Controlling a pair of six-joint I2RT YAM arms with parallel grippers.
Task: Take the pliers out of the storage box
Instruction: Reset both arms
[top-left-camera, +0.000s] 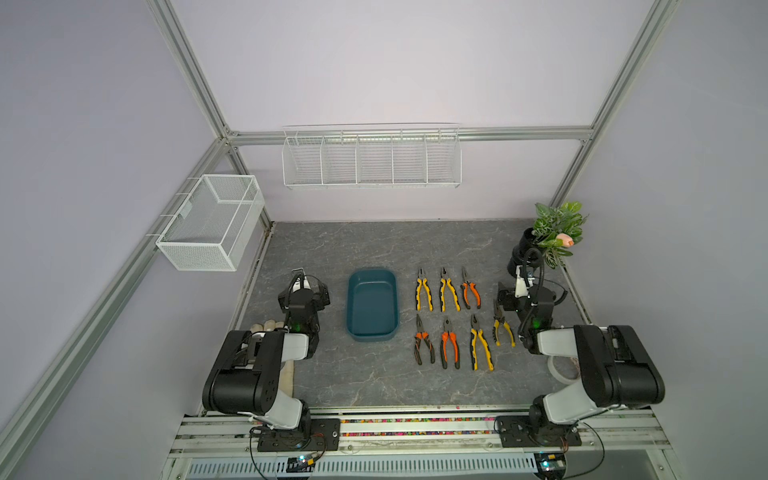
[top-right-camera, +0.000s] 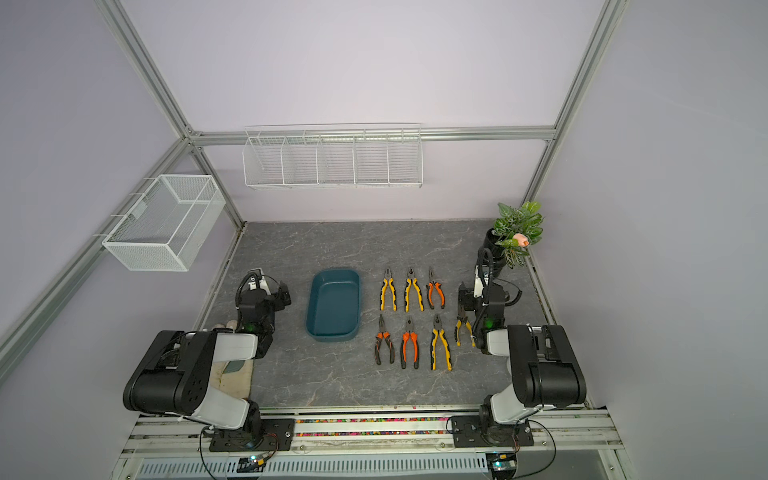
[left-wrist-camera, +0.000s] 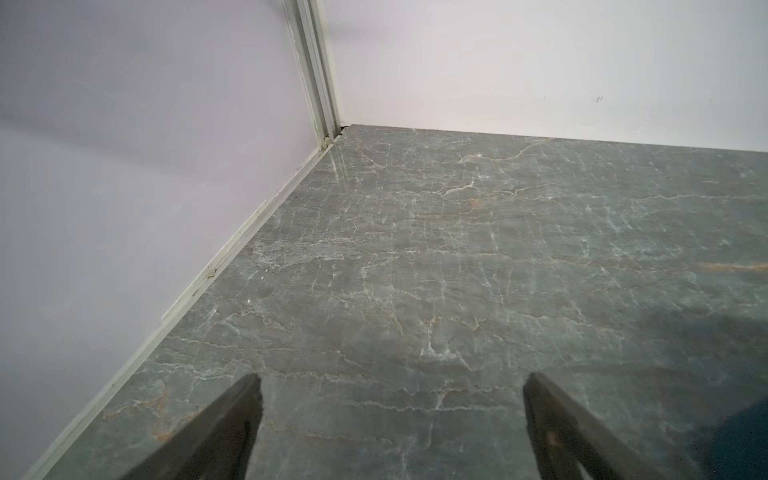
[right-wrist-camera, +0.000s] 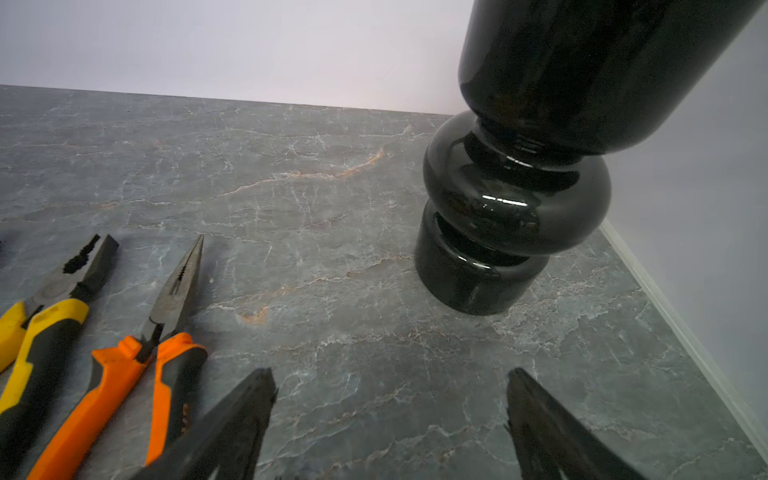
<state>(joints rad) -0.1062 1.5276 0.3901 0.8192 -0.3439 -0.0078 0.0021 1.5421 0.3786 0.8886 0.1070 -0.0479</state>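
The dark teal storage box (top-left-camera: 371, 305) (top-right-camera: 333, 305) sits on the grey marble table with nothing showing inside it. Several pliers lie in two rows on the table right of the box. The back row runs from a yellow-handled pair (top-left-camera: 424, 291) to an orange needle-nosed pair (top-left-camera: 470, 291). The front row runs from an orange pair (top-left-camera: 423, 340) to a small yellow pair (top-left-camera: 503, 330). My left gripper (left-wrist-camera: 390, 380) is open over bare table left of the box. My right gripper (right-wrist-camera: 390, 374) is open and empty, beside the orange needle-nosed pliers (right-wrist-camera: 145, 361).
A black vase (top-left-camera: 525, 249) (right-wrist-camera: 511, 208) with a green plant stands at the back right, close beyond the right gripper. White wire baskets (top-left-camera: 372, 160) (top-left-camera: 212, 222) hang on the walls. A tape roll (top-left-camera: 561, 370) and a pale glove (top-left-camera: 286, 370) lie partly under the arms.
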